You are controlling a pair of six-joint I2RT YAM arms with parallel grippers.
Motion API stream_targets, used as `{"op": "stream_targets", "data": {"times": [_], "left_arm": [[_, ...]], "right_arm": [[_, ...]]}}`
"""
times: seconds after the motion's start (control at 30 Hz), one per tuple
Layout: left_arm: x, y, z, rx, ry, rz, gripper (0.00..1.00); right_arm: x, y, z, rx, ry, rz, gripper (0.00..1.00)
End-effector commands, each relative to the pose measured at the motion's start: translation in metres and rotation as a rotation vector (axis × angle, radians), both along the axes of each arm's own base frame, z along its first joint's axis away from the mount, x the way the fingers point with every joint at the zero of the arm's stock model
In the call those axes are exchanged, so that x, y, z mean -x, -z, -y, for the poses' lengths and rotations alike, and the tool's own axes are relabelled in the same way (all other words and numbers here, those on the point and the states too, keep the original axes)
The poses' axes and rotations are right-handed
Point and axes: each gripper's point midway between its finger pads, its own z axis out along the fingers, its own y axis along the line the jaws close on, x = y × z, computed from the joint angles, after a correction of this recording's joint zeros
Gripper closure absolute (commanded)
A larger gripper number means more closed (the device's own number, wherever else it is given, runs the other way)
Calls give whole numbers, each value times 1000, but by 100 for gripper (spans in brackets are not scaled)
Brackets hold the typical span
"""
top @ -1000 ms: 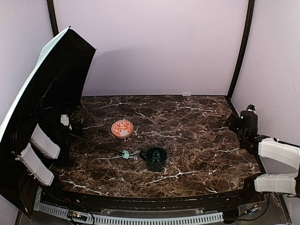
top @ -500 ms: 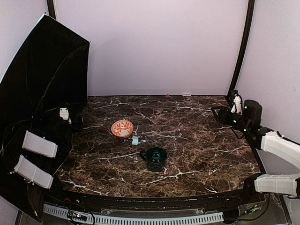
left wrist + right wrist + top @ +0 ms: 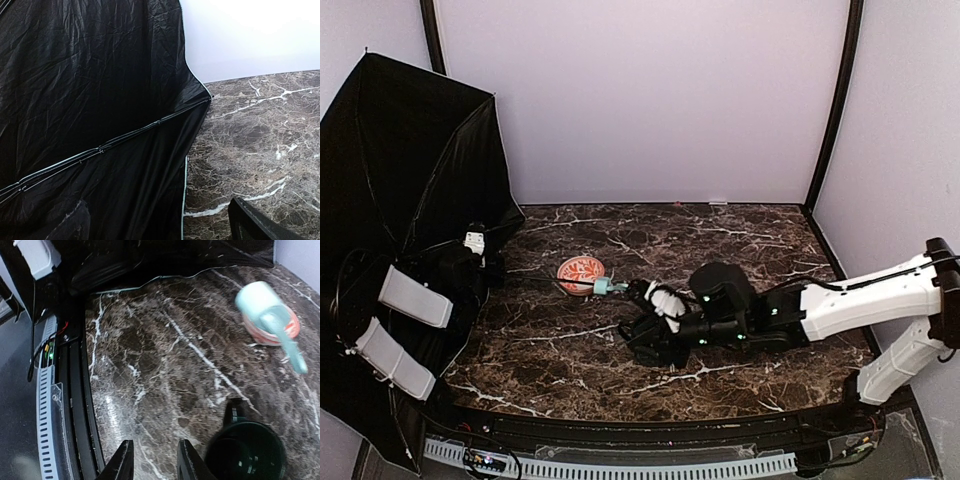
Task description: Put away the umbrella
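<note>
Well, the umbrella (image 3: 410, 160) stands open at the left edge of the counter (image 3: 740, 240). Its canopy is turned so that I see the black underside, a matte, finely creased fabric stretched in panels between thin metal ribs (image 3: 125, 137), with a pale mint hem along its edge. My left arm sits in among that fabric.

My left gripper (image 3: 478, 252) has its jaws spread wide. In the left wrist view two dark fingers show, one at the lower left against the black fabric and one at the lower right, over bare counter, and I can make out nothing clamped between the jaws.

From the canopy a thin dark shaft (image 3: 535, 280) reaches right across the counter to the short, rounded mint handle (image 3: 261, 304). The handle is blurred in my right wrist view, with a flat mint strap (image 3: 292, 347) trailing off its end. It sits just beside the right rim of a shallow orange-and-white patterned bowl (image 3: 578, 270).

My right arm, white shells over black joints, is stretched low across the counter toward that handle. My right gripper (image 3: 152, 460) has its two dark fingers a narrow gap apart with only counter between them. It holds nothing, and the handle lies apart from it, farther out.

Just beside the fingers stands a round, glossy, dark green cup (image 3: 247, 457). The counter is polished dark brown stone with white veins.
</note>
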Motion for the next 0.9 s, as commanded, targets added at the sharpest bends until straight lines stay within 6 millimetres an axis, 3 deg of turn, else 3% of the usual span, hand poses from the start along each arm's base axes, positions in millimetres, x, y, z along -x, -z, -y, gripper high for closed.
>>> {"op": "stream_targets", "data": {"times": [0.0, 0.13, 0.27, 0.43, 0.67, 0.87], "left_arm": [[-2, -8, 1, -21, -8, 10, 1], [-1, -8, 4, -25, 9, 12, 1], [0, -9, 5, -40, 11, 11, 1], [-1, -11, 9, -32, 28, 19, 1], [-3, -8, 10, -35, 36, 15, 1], [-4, -8, 11, -38, 44, 15, 1]], "right_arm": [[18, 9, -39, 40, -85, 112, 74], [9, 56, -56, 118, -45, 94, 94], [-27, 63, -56, 89, 154, 167, 100], [-62, 73, -42, 114, 369, 251, 100], [-106, 87, 16, 178, 708, 329, 100], [-141, 94, 69, 197, 882, 301, 100]]}}
